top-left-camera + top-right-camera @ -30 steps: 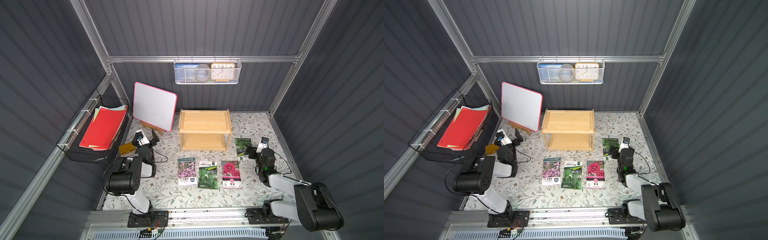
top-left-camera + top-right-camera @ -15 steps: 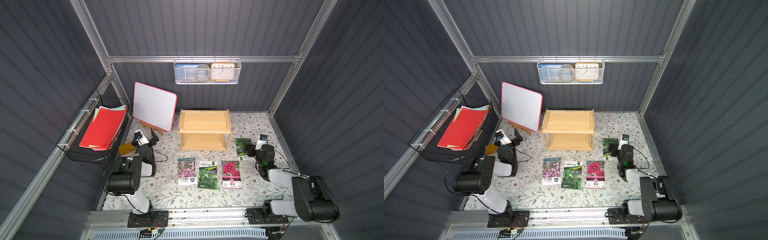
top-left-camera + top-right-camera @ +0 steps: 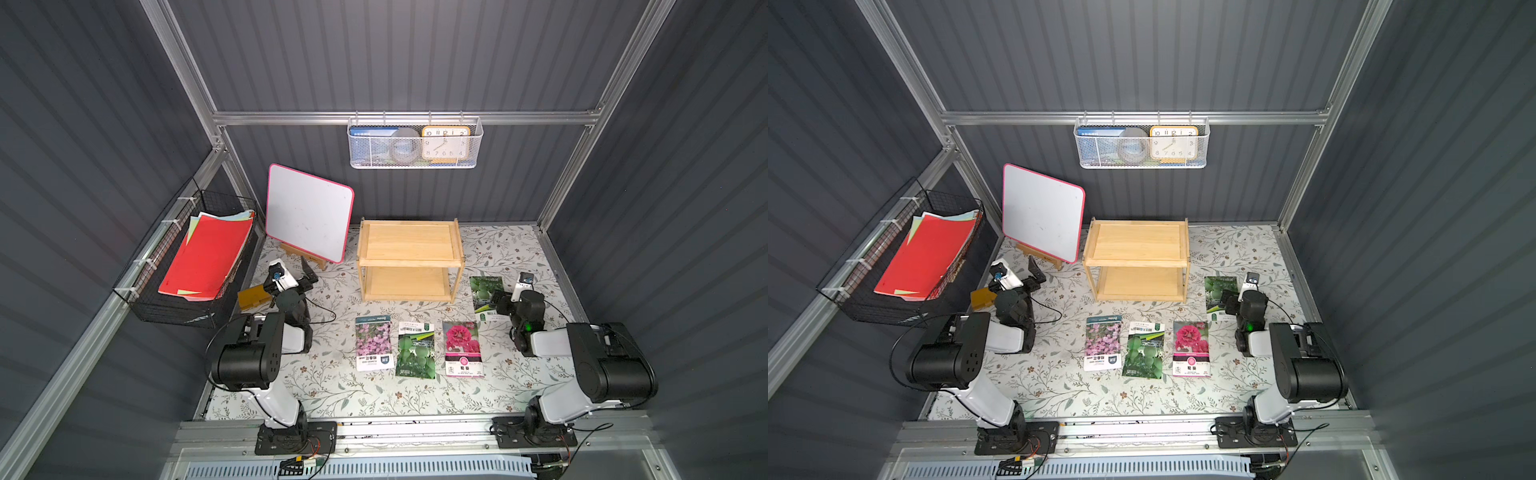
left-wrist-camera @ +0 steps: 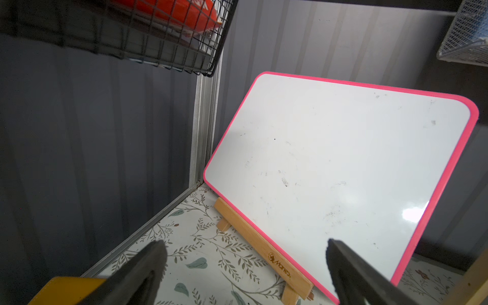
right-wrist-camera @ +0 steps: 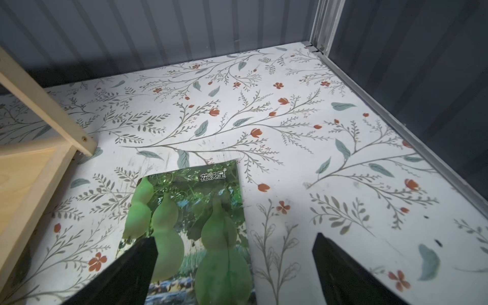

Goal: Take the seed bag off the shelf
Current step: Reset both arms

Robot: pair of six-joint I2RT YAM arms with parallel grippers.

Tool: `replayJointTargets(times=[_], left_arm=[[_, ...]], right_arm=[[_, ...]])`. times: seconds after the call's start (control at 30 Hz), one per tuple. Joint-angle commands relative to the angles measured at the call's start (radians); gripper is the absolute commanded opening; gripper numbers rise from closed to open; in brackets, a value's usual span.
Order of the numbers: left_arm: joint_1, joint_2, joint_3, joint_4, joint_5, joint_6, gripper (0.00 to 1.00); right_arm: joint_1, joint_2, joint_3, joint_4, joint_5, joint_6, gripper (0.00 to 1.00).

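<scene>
The seed bag [image 5: 190, 224], printed with green gourds, is lying flat on the floral desk [image 5: 290, 118], off the shelf [image 3: 409, 249] and just beside that rack's nearest leg. The right fingers [image 5: 126, 274] are standing wide apart and holding nothing. One is hanging over the bag's near end and the other over bare desk beside it; whether either is touching the surface cannot be told. The shelf is standing ahead of the right fingers and to their inner side, both tiers showing bare wood in both top views. Three further packets, one pink-flowered [image 3: 374, 347], one green [image 3: 417, 349] and one red-flowered [image 3: 462, 348], are lying in a row on the desk between the two pairs of fingers. The left fingers [image 4: 137, 274] are likewise standing wide apart and gripping nothing, pointing at a pink-rimmed whiteboard [image 4: 338, 171] that is leaning on a small wooden easel [image 4: 261, 256] just ahead of them. A yellow block [image 4: 66, 289] is lying just beside one left finger. A black wire basket [image 3: 178, 316] carrying red papers [image 3: 203, 257] is hanging above and outward of the left fingers. A white mesh basket [image 3: 477, 143] holding a clock [image 3: 445, 142] is hanging on the back wall, well beyond both pairs.
</scene>
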State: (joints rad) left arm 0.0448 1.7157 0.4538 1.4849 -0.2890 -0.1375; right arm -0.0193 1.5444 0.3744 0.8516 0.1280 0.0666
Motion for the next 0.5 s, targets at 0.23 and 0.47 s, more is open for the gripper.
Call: replayJointTargets(times=[0.23,0.47], left_arm=[[0.003,-0.013,0.012,0.005,-0.008,-0.011,1.0],[0.003,-0.013,0.011,0.005,-0.007,-0.011,1.0]], right_arm=[[0.007,-0.013,0.02,0.019,0.006,0.005,0.99],[0.007,0.016,0.006,0.089,-0.027,-0.012,0.99]])
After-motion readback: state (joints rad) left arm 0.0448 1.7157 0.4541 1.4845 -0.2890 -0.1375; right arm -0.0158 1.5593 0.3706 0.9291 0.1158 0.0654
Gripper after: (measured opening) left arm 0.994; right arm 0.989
